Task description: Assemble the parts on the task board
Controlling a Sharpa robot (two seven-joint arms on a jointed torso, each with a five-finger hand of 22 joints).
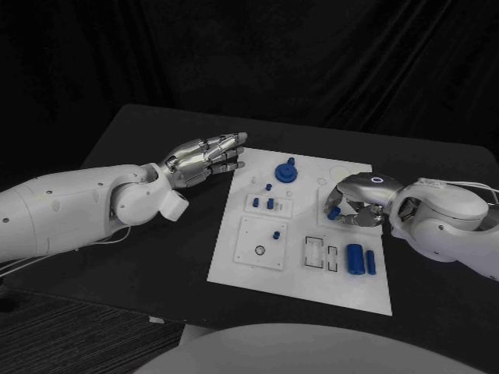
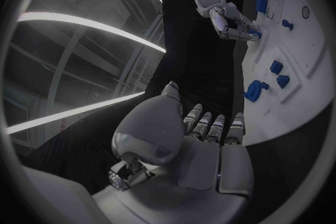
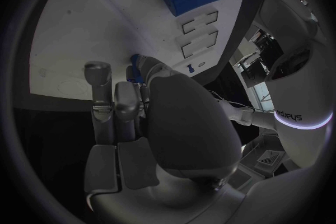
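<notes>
Head view: my right hand [image 1: 354, 204] pinches a small blue part [image 1: 334, 212] over the task board [image 1: 233, 261] near its right edge. My left hand [image 1: 208, 160] hovers off the board's left edge, fingers loosely apart, holding nothing.

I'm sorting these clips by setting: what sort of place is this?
Probably a robotics lab or test bench. A white task board with small blue parts lies on a black table against dark drapes, and the right hand holds a blue part while the left hand hovers empty.
</notes>
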